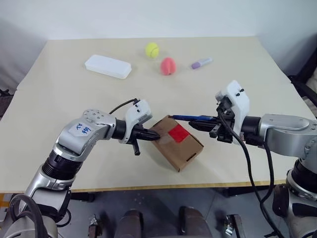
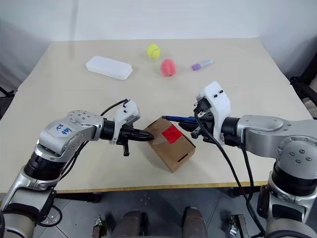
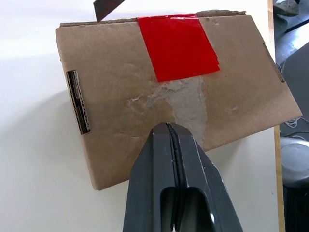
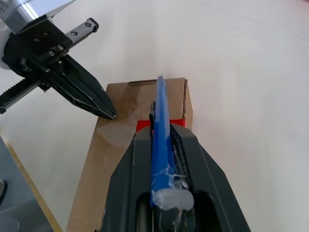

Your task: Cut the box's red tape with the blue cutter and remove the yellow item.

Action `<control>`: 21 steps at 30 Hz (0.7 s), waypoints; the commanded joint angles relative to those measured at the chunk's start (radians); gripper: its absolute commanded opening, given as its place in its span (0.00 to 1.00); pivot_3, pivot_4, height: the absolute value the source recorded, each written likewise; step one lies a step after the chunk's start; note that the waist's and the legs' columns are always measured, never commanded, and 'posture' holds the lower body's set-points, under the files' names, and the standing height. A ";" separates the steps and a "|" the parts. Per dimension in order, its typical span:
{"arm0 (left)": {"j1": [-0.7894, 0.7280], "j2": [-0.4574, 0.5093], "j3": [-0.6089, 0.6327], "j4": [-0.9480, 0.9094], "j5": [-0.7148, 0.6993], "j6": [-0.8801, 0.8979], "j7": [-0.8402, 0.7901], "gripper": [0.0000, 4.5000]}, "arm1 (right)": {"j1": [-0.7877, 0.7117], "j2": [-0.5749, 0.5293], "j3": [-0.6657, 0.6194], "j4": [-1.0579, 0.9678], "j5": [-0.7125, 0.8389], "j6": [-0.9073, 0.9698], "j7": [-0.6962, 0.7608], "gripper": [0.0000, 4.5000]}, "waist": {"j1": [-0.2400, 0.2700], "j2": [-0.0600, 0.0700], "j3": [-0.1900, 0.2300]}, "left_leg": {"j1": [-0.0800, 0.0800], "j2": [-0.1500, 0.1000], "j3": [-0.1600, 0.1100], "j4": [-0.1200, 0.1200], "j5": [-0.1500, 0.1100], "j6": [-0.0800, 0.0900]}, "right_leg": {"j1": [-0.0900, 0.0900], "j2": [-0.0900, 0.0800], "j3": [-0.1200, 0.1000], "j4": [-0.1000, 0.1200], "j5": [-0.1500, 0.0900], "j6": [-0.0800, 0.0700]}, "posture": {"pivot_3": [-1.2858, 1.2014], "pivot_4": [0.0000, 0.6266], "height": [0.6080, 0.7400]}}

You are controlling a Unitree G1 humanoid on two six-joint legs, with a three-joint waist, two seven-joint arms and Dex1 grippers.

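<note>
The box (image 1: 177, 143) sits closed near the table's front edge, its red tape (image 1: 179, 133) uncut, so the cutting and the removal are still to do. The left gripper (image 1: 150, 134), pinched shut and empty, rests on the box's top, near its left edge. The right gripper (image 1: 204, 123) clamps the cutter (image 1: 190, 118), reaching in level from the right, tip over the far edge.

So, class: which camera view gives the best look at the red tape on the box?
The left wrist view: the red tape faces that camera, large and whole, at the box's upper edge. Both eye views show it as a small red patch on the box's top. In the right wrist view, only a sliver shows beside the blue cutter.
</note>
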State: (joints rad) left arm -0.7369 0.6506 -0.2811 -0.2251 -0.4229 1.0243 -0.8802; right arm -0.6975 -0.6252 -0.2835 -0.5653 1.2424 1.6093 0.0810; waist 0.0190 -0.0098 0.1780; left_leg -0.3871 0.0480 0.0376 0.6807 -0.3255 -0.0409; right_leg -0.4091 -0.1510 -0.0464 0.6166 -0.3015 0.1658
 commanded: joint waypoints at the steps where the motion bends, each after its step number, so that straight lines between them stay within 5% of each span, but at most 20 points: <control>1: 0.039 0.024 -0.039 0.011 0.013 0.047 -0.001 0.00 | 0.010 -0.001 -0.018 -0.009 0.043 0.005 -0.038 0.03 | 0.000 0.000 0.000 | 0.000 0.000 0.000 0.000 0.000 0.000 | 0.000 0.000 0.000 0.000 0.000 0.000 | 0.52 0.24 1.00; 21: 0.020 0.005 -0.053 0.030 0.019 0.044 -0.003 0.00 | 0.042 -0.065 -0.013 0.032 0.155 -0.078 -0.171 0.03 | 0.001 0.000 0.000 | 0.000 0.000 0.000 0.000 0.000 0.001 | 0.000 0.000 0.000 -0.001 0.000 0.000 | 0.52 0.24 1.00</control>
State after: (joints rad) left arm -0.7413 0.6492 -0.2803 -0.2221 -0.4235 1.0348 -0.8814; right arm -0.6511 -0.6718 -0.2821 -0.5239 1.3701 1.5649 -0.0750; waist 0.0200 -0.0098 0.1780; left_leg -0.3872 0.0480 0.0377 0.6806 -0.3259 -0.0402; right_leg -0.4091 -0.1511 -0.0463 0.6159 -0.3015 0.1657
